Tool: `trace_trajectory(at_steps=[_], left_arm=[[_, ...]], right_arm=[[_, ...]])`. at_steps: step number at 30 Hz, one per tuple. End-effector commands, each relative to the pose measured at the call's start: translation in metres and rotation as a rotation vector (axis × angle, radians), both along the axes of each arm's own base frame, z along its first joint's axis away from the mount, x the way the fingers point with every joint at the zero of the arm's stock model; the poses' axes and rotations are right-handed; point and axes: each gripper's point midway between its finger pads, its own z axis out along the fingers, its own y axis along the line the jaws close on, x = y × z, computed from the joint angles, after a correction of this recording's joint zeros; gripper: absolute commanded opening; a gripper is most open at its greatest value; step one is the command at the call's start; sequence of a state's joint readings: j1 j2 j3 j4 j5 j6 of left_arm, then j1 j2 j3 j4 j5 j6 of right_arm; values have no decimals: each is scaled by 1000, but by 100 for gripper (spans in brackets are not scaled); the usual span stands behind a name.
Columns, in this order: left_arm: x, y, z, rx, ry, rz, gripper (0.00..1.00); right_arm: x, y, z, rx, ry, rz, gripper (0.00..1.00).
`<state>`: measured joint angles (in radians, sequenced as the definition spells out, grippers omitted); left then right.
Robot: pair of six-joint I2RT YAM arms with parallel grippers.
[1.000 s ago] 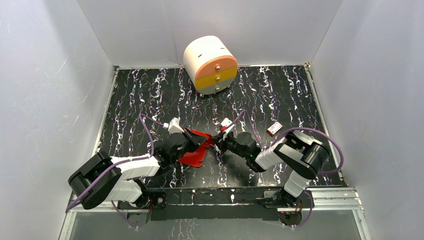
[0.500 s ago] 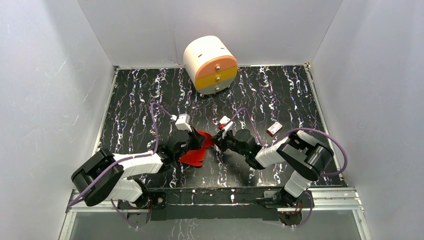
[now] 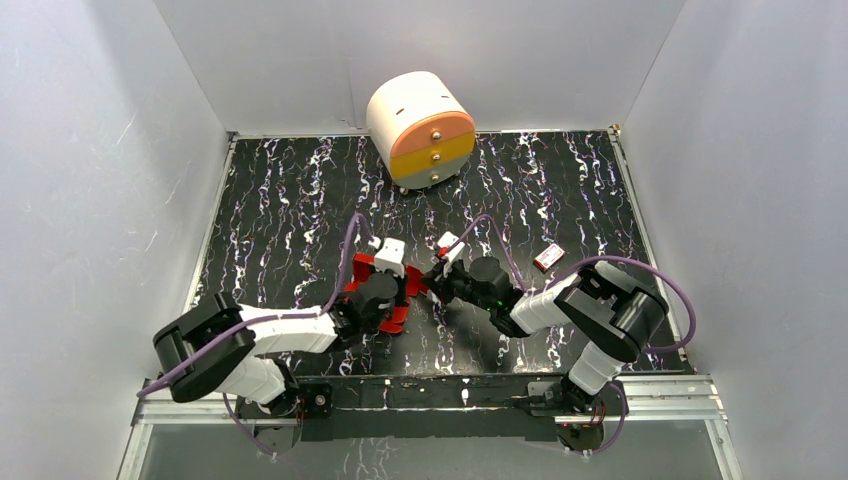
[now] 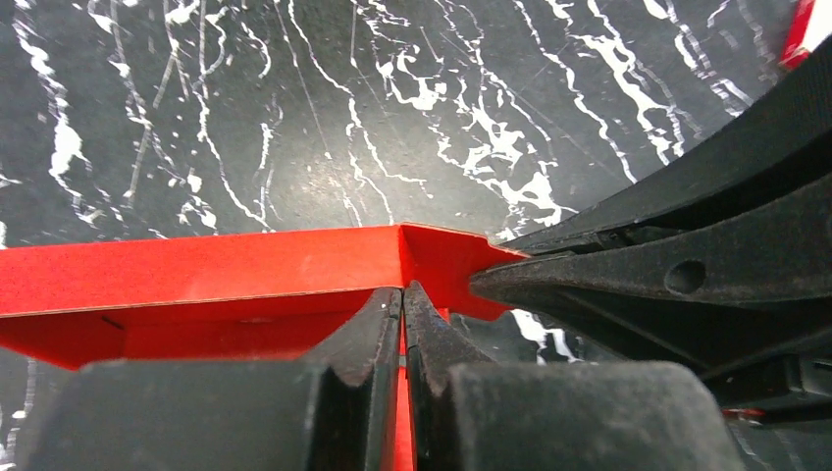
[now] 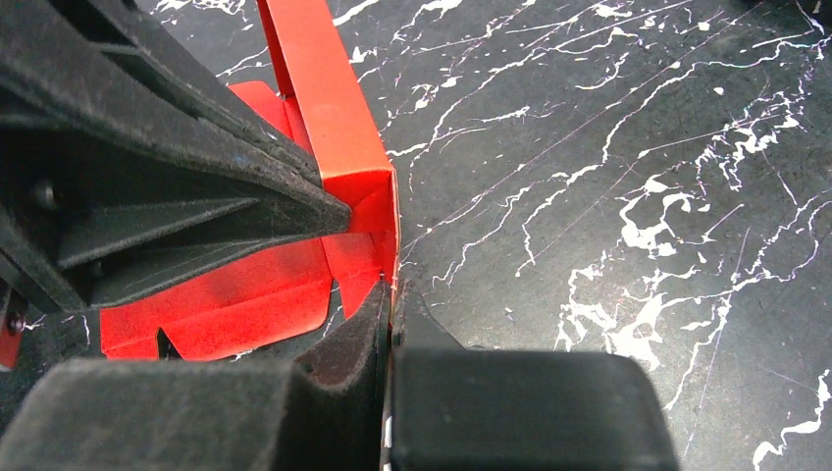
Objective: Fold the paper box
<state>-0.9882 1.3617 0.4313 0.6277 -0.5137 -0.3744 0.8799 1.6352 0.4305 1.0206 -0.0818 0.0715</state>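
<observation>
The paper box [image 3: 362,270] is bright red thin card, partly raised off the black marbled table between my two arms. In the left wrist view one long wall [image 4: 196,270] runs in from the left to a folded corner. My left gripper [image 4: 403,294] is shut on a thin card edge at that corner. The right gripper's dark fingers [image 4: 677,275] pinch the same corner from the right. In the right wrist view the box [image 5: 329,108] stands as an upright strip over flat flaps. My right gripper [image 5: 390,294] is shut on its vertical end edge, beside the left fingers [image 5: 196,206].
A round white, orange and yellow drawer unit [image 3: 421,128] stands at the back of the table. A tiny red-and-white packet [image 3: 548,257] lies behind the right arm. White walls enclose the table on three sides.
My left arm has turned at the wrist, carrying its side of the red card. The card now stands more upright and bunched. The right gripper has barely moved.
</observation>
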Motion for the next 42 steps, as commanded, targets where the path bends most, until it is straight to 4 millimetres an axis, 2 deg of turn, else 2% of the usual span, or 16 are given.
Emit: trace_trajectory(at_steps=[1,6,10,20,24,28,31,42], left_arm=[[4,20,-8,263,-106,51,3],[-5,12,-7,329,-170,46,4],[-8,11,-3,301,-172,43,10],[-29,8,9,125,-127,-31,38],[-38,16,1,119,-82,-46,48],[-46,13,-7,93,-32,-67,53],[-46,8,-12,77,-14,-61,56],[-26,-1,-27,136,-52,45,74]], right_arm=[[1,14,26,57,-52,43,0],[1,14,26,56,-56,47,0],[1,13,28,56,-61,41,0],[5,9,32,52,-73,13,0],[5,8,32,47,-72,7,0],[6,8,30,45,-69,6,0],[6,8,30,49,-65,2,0],[5,9,29,57,-49,0,0]])
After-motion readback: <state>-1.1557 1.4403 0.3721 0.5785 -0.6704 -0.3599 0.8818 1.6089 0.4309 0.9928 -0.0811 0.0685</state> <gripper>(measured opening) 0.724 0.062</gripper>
